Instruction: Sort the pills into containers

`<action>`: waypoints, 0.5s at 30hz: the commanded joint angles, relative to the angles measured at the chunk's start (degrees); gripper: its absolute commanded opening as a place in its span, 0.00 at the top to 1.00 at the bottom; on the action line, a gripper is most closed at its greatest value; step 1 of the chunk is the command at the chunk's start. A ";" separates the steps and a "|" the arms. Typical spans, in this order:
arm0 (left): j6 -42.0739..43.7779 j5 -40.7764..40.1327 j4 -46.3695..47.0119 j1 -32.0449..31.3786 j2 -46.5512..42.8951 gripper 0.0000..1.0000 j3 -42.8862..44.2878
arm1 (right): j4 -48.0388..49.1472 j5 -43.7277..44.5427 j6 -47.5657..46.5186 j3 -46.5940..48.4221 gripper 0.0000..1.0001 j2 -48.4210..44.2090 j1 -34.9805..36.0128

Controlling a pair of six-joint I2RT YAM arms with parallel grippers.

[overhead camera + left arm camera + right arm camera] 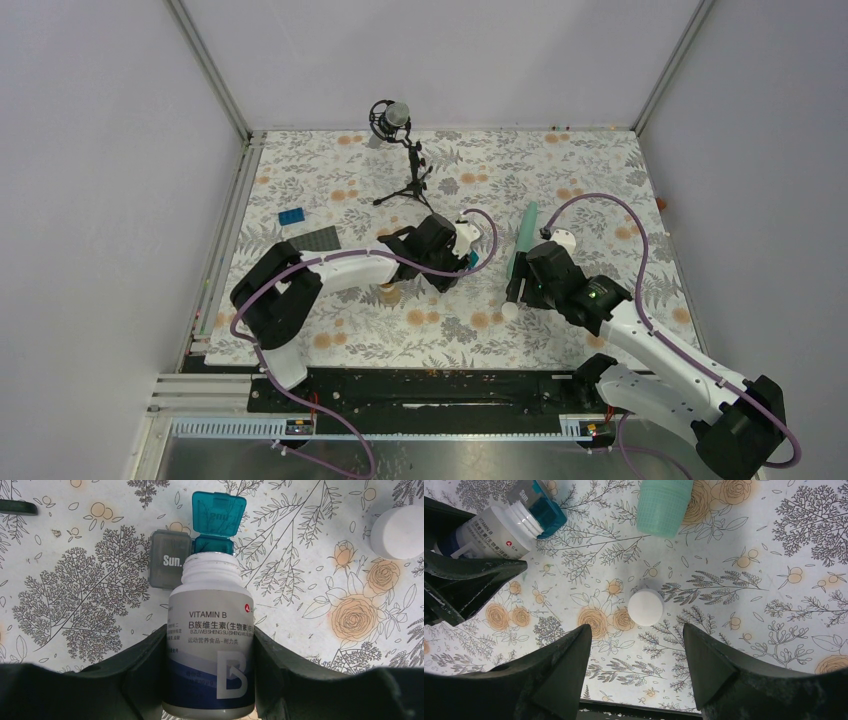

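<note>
— Containers?
— Mid-table sits the teal box (214, 544), lid (218, 512) flipped open, touching the shut grey box (170, 565); contents hidden. Further right the mint-green strip (522, 235) lies running near-to-far.
— Arms?
— Reaching right, the left gripper (210, 632) clamps the uncapped vitamin bottle (212, 670), mouth pointing right at the teal box. Above the white cap (645, 607) the right gripper (636, 627) hangs open.

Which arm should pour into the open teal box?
Left. The left gripper grips the uncapped vitamin bottle, its mouth at the teal box, whose lid is up. The right gripper is open and empty, above the white cap.
</note>
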 commanded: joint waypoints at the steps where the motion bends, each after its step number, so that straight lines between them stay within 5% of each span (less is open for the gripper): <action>1: -0.41 -1.54 -0.52 -0.29 0.40 1.00 2.72 | 0.95 1.66 0.67 -0.13 0.26 0.22 0.41; 15: -1.51 -1.06 -5.06 -0.30 0.25 1.00 6.10 | 1.23 1.12 1.12 -0.98 0.26 -0.03 0.41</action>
